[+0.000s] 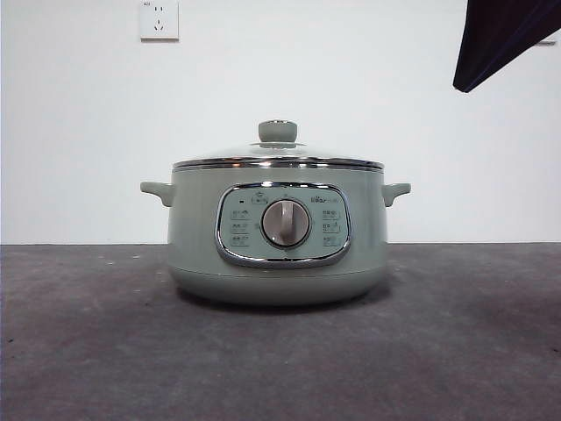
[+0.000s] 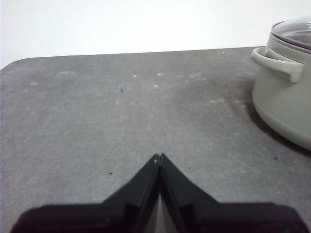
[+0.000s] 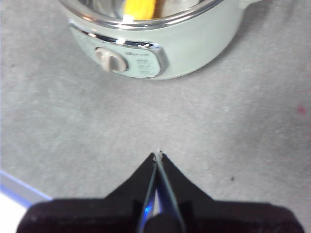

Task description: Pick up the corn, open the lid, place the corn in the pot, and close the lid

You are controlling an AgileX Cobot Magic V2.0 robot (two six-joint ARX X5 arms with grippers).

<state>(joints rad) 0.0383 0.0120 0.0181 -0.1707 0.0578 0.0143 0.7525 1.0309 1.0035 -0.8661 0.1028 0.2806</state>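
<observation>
The sage-green pot (image 1: 193,230) stands on the grey table with its dial facing the front view. The glass lid (image 1: 278,151) rests shut on it, knob up. In the right wrist view the yellow corn (image 3: 140,8) shows inside the pot (image 3: 194,48), seen from above through the glass. My right gripper (image 3: 158,153) hangs above the table in front of the pot, shut and empty. My left gripper (image 2: 159,156) is low over the table beside the pot (image 2: 282,102) and lid (image 2: 297,30), on the side of one handle, also shut and empty.
A black arm tip (image 1: 495,39) pokes in at the front view's top right corner. A wall socket (image 1: 159,19) sits on the white wall behind. The table's near edge shows at the lower left of the right wrist view.
</observation>
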